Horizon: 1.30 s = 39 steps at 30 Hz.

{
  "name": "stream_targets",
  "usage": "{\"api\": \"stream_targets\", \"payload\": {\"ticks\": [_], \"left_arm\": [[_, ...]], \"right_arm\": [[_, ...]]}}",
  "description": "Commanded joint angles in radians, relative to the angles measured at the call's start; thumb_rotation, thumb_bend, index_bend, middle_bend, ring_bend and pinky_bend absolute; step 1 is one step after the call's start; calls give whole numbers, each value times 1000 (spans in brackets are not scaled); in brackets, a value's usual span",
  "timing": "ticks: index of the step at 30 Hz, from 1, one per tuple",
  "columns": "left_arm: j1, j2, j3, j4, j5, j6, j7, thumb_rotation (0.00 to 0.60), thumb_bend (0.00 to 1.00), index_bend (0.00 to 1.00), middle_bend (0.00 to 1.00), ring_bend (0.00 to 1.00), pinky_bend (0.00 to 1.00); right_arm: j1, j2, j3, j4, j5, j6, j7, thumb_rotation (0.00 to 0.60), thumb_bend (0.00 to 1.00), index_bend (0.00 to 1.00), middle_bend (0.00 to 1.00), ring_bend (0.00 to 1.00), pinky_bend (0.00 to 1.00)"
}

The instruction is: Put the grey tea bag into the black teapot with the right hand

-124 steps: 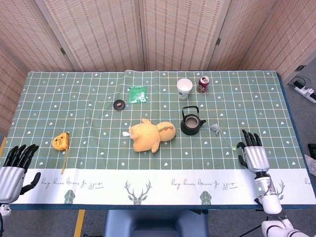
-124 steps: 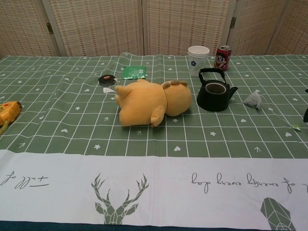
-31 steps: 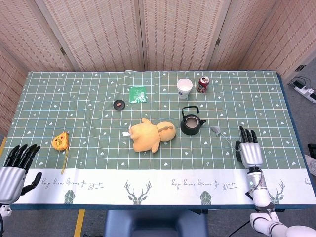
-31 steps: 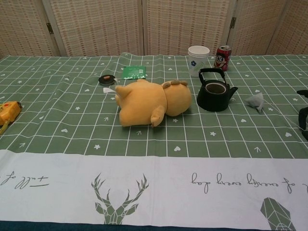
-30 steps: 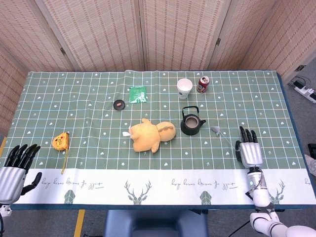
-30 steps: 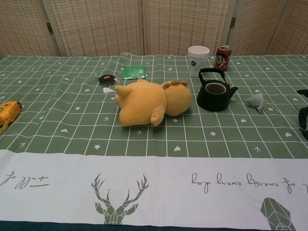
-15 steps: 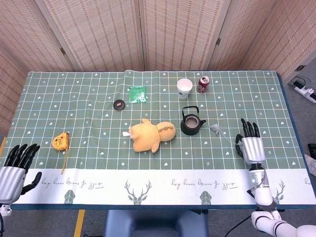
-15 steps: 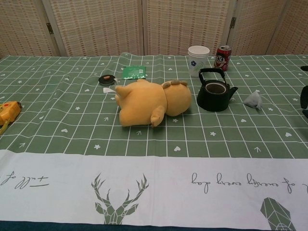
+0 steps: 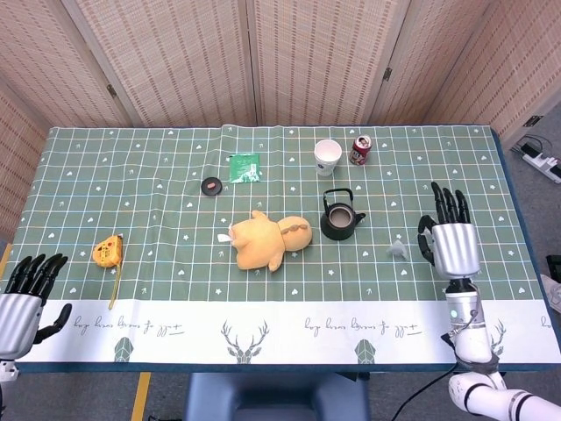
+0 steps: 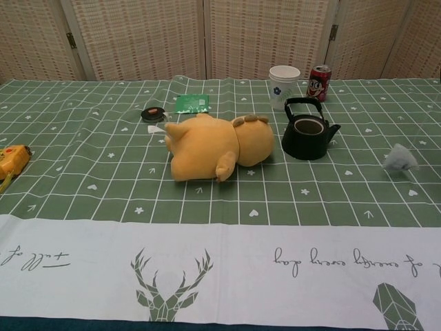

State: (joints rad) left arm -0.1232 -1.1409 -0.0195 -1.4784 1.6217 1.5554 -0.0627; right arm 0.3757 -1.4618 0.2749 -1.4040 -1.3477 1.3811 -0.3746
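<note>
1. Just left of the right hand [image 9: 454, 241], the small grey tea bag [image 9: 399, 249] shows blurred, apparently off the green checked cloth [image 9: 131, 175].
2. This hand, fingers extended and slightly apart, holds its string.
3. Further left stands the black teapot [image 9: 340, 217], lid off.
4. Left hand [image 9: 22, 294] rests open.

the head view looked steeply down over the whole table [image 9: 491, 167]; the chest view faced low across it, sharing the plush toy [image 9: 266, 240].

My right hand [image 9: 454, 244] has a silver metal back, black fingers [image 9: 448, 205] and a white wrist; my left hand [image 9: 21, 301] matches.
</note>
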Motion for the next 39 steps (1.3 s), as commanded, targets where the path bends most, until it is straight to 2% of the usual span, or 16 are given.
{"api": "stream_targets", "payload": {"ticks": [1,10,19,29,39], "left_arm": [[-1,-1,0,-1,2,1,-2,600,392,28,41,0,0],[-2,5,-4,5,-13,-8,-28,600,392,28,41,0,0],[1,19,-7,13,-16,2,-80,600,392,28,41,0,0],[-2,19,-10,11,-17,-1,-93,600,393,28,41,0,0],[1,34,-16,21,-30,2,-148,600,392,28,41,0,0]], "right_arm": [[19,57,43,-100,60,-12,-83,600,442,624,10,0,0],[59,85,79,-209,126,-50,-100,600,441,624,10,0,0],[135,62,123,-228,201,-79,-161,600,442,624,10,0,0],[246,-4,157,-155,309,-137,-234,600,441,624,13,0,0],[354,-80,182,-28,398,-187,-268,600,442,624,17,0,0]]}}
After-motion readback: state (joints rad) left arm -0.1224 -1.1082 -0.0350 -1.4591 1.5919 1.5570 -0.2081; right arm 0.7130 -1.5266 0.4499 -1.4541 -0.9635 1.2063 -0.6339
